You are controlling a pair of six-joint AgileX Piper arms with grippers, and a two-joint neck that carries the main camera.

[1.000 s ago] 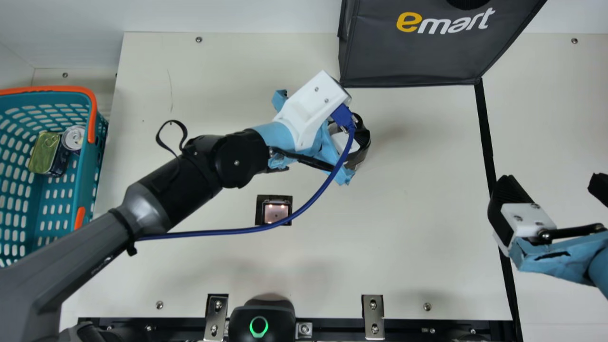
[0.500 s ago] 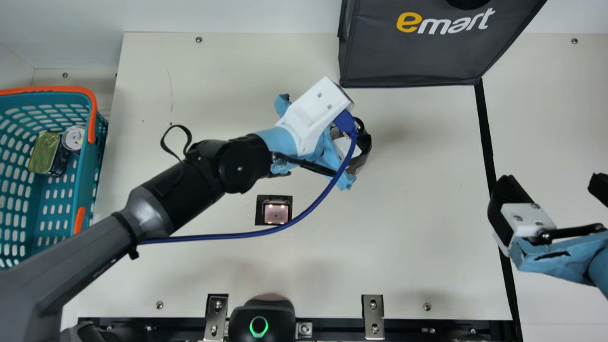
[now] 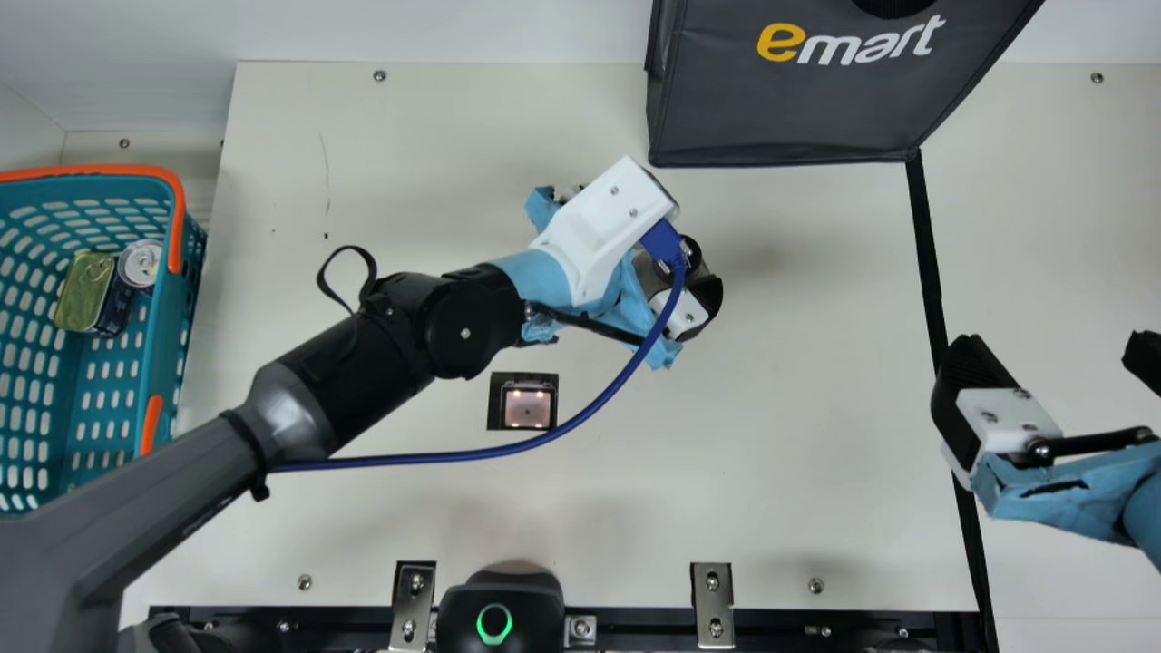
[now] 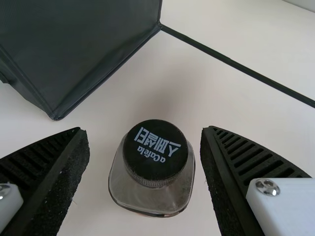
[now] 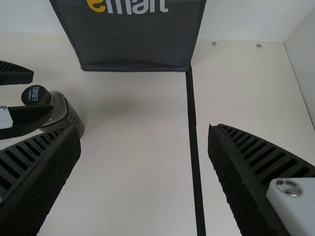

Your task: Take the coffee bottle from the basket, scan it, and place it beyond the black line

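Left end effector [image 3: 682, 258] is hovering released around the coffee bottle [image 4: 147, 199], near the centre of the main view.
The bottle is standing upright on the surface [image 3: 798, 408], left of the black line [image 3: 929, 254] in that view, and its dark cap [image 4: 155, 150] is sitting between the spread fingers in the left wrist view, with gaps showing on both sides. At the right edge of the main view the right end effector [image 3: 1052, 345] is resting released, fingers parted and holding nothing. The scanner [image 3: 528, 406] is glowing at lower centre, the dark bag [image 3: 789, 109] is standing at upper right, and the teal basket [image 3: 163, 317] at far left is holding two cans [image 3: 141, 263].
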